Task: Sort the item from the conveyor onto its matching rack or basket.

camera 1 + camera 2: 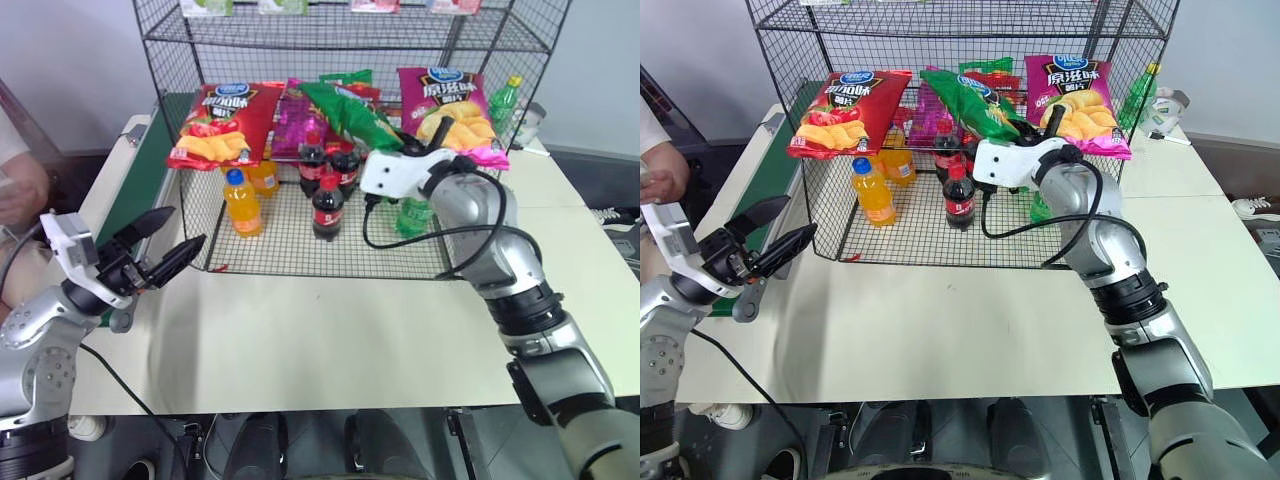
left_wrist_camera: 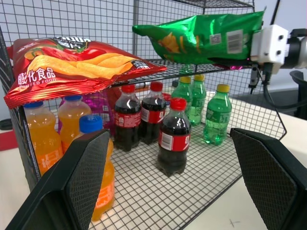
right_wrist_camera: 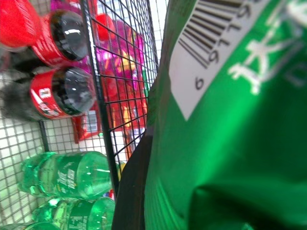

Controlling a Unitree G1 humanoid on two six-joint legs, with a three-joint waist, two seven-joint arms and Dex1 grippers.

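The item, a glossy green crisp bag, hangs just above the middle shelf of the black wire rack, between a red crisp bag and a magenta one. My right gripper is shut on the bag's near end; the left wrist view shows the bag lying about level over the shelf. My left gripper is open and holds nothing, raised well above the table at the left beside the rack's front corner. The dark green conveyor runs along the left behind it.
On the rack's bottom shelf stand orange drink bottles, cola bottles and green bottles. A purple bag lies behind the green one. A person's hand is at the far left. The cream table stretches in front.
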